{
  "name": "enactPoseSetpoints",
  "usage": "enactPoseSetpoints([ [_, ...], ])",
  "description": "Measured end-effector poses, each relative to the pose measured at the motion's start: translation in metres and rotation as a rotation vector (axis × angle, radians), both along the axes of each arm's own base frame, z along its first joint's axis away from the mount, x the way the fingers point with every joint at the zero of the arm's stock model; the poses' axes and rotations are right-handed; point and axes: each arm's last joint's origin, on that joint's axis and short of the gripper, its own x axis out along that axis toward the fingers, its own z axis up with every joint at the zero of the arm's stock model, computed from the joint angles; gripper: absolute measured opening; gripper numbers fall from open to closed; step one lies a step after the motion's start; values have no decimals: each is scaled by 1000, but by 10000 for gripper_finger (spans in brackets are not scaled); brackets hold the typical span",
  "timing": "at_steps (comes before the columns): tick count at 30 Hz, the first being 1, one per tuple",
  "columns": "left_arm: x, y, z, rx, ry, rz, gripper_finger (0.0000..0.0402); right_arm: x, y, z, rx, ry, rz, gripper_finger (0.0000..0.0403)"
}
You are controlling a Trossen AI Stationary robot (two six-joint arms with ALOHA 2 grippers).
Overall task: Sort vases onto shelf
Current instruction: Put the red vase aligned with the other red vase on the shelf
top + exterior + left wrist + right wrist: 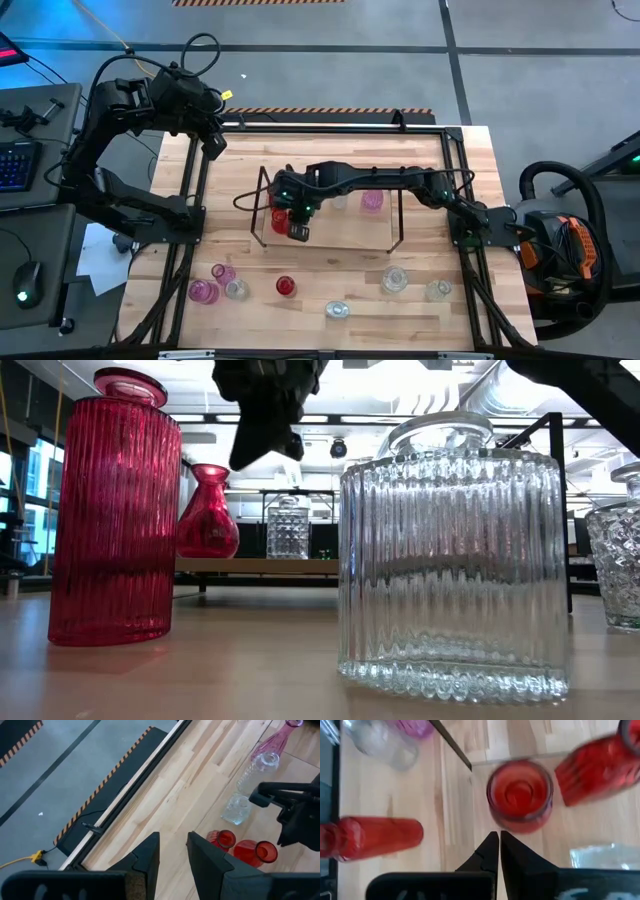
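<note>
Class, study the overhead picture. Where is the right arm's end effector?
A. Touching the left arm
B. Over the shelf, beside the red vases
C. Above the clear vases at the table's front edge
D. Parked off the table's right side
B: the right end effector hangs over the shelf, next to red vases.

right pincer — closed, arm stretched across | left pincer — slightly parted, raised aside

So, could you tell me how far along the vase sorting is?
Partly done: red vases and a pink one stand on the shelf. The right gripper hovers empty at the shelf; the left gripper waits apart. Seven vases, including one red, remain on the table.
</note>
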Motion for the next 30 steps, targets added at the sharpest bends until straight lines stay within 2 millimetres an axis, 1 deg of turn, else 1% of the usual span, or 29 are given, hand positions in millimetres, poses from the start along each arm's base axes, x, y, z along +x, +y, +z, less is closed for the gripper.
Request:
enactPoseSetpoints([
  [4,0,0,0,0,0,0,90,-5,0,-3,-22,56,-4,0],
  [7,0,0,0,0,0,0,90,-5,-1,-7,-34,68,-10,0],
  [14,0,0,0,0,0,0,90,-1,-6,-29,-8,70,-35,0],
  [17,0,0,0,0,0,0,90,1,-8,-34,-9,59,-40,0],
  [30,0,0,0,-4,-4,6,90,8,-20,-31,-1,-20,-40,0],
])
